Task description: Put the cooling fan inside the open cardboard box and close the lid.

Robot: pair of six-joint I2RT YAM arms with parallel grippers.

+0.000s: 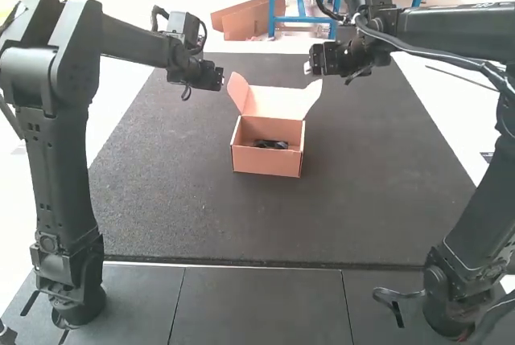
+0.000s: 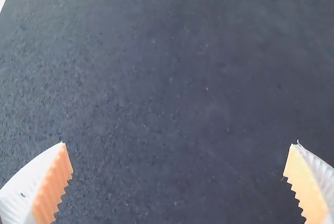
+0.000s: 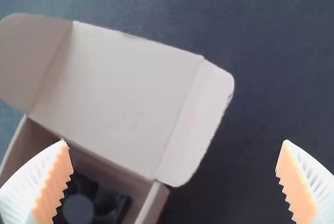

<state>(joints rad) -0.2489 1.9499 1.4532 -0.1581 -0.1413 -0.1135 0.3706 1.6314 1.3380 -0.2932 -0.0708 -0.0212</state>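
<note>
Surface: your dark mat (image 1: 362, 200) covers the surface under both arms, and the cardboard box (image 1: 267, 148) sits near its middle.
Fan: the black fan (image 3: 86, 205) already lies flat on the bottom of the box, so by the look of it the placing step is done.
Lid: the lid (image 3: 120, 98) stands upright off the box's far wall, with a side flap (image 3: 203, 125) sticking out at its end.
Left end effector: the left end effector (image 2: 178, 145) hangs beside the box on the left arm's side, fingers spread wide and holding nothing.
Right end effector: the right end effector (image 3: 173, 143) hovers above the lid's free edge, also spread and empty.
Handling: expect thin cardboard that is light and springy at the crease and dents easily. The box itself probably slides if you shove it.
Where to take hold: work on the lid's top edge near its middle and fold it forward over the box. Steady the box's near wall if it creeps.
</note>
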